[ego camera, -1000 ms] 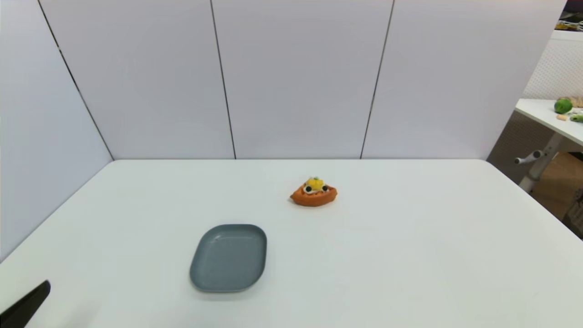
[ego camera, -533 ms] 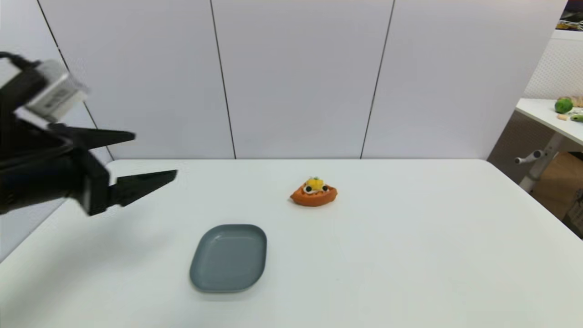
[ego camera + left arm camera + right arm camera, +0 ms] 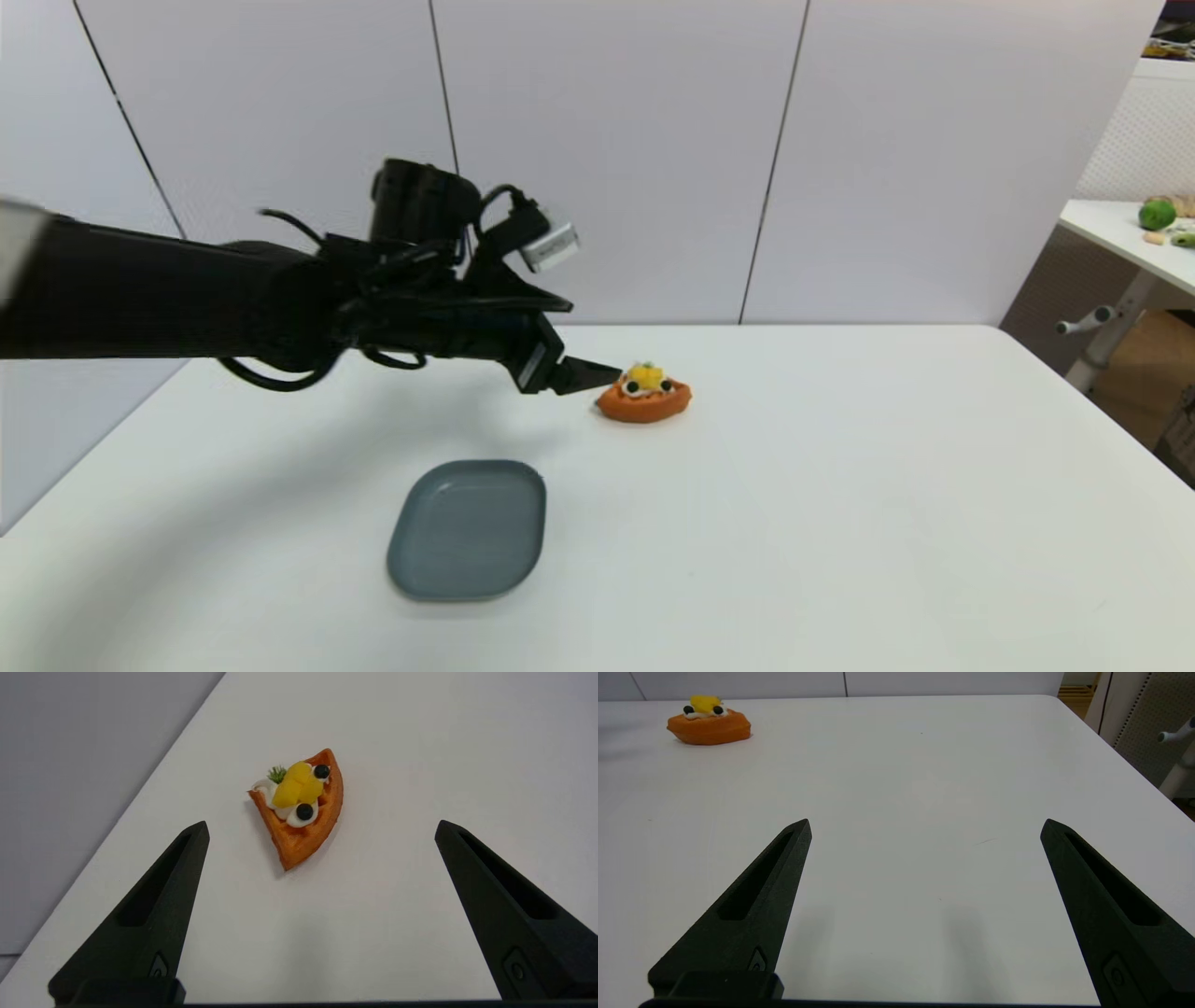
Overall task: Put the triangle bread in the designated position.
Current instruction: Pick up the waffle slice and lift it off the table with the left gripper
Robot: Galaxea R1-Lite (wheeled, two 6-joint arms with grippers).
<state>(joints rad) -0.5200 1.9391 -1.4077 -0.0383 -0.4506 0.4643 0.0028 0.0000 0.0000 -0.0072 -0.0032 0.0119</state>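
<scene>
Left tool (image 3: 321, 828) spread wide, above triangle bread (image 3: 301, 807).

Your left hand (image 3: 321, 828) hangs above the bench (image 3: 840, 485) with fingers spread wide, and the triangle bread (image 3: 301, 807) lies free on every side, nothing touching it. The only obstacle is the grey plate (image 3: 467, 528), nearer you and well apart from it. Your right hand (image 3: 924, 826) is also spread, over bare bench.
</scene>
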